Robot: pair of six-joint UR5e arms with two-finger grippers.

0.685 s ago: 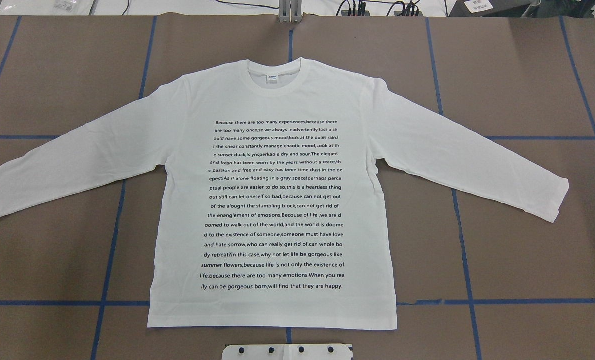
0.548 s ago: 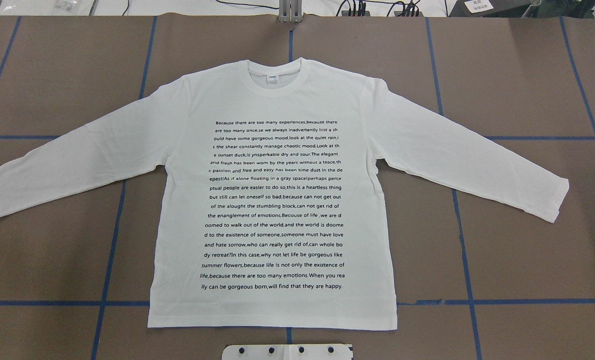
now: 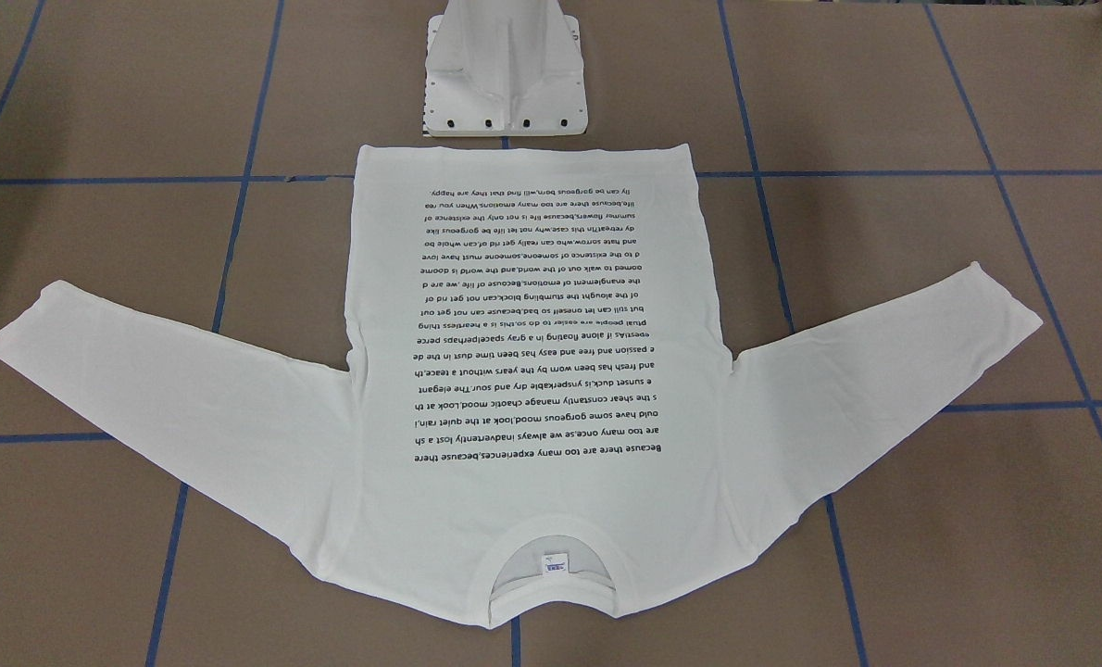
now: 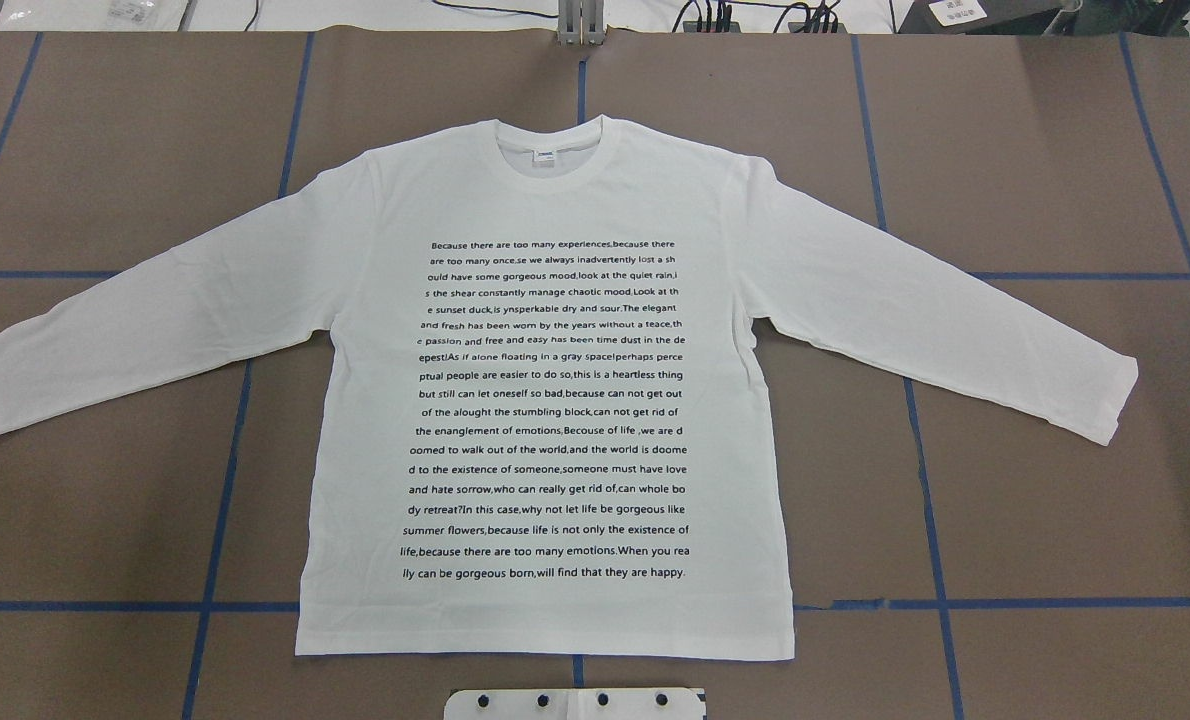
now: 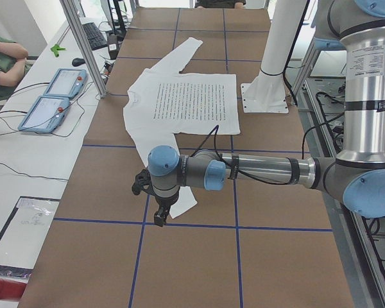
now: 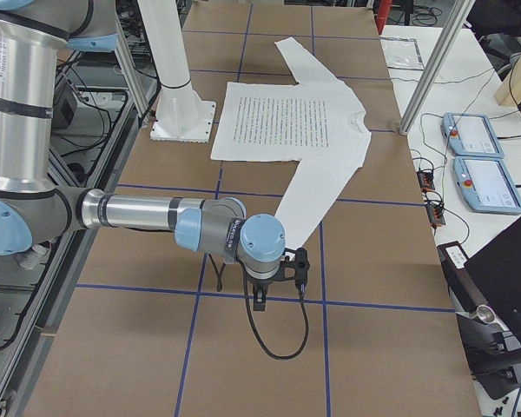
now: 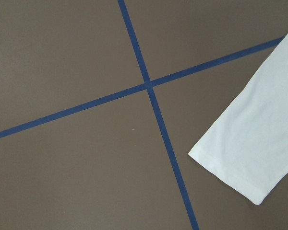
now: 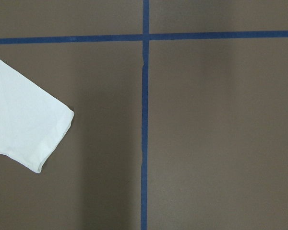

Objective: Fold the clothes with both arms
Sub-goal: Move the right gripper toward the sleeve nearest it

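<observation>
Shirt flat, print side up; fold not begun, both arms waiting out by the cuffs.

Brown table (image 4: 1055, 150) w/ blue tape grid (image 4: 223, 450) holds the white long-sleeved shirt (image 4: 545, 200) at centre. In the overhead view the collar is at 12 o'clock, the hem at 6, and the sleeves (image 4: 135, 330) splay to approx 8 and 4. Cloth looks like soft, thin, matte knit, nearly crease-free, w/ a ribbed round neck, stitched cuffs and a black text block. The left arm (image 5: 263, 170) hangs the left claw (image 5: 159, 215) above the table near the left cuff (image 7: 230, 167). The right arm (image 6: 148, 213) hangs the right claw (image 6: 278, 291) near the right cuff (image 8: 48, 143). Neither touches cloth. The fingers are wide apart on both claws; only side views show them. Judged step: approach before the 1st fold. Next move prob. needs each claw to drop, pinch a cuff edge and carry that sleeve inward across the body.
</observation>
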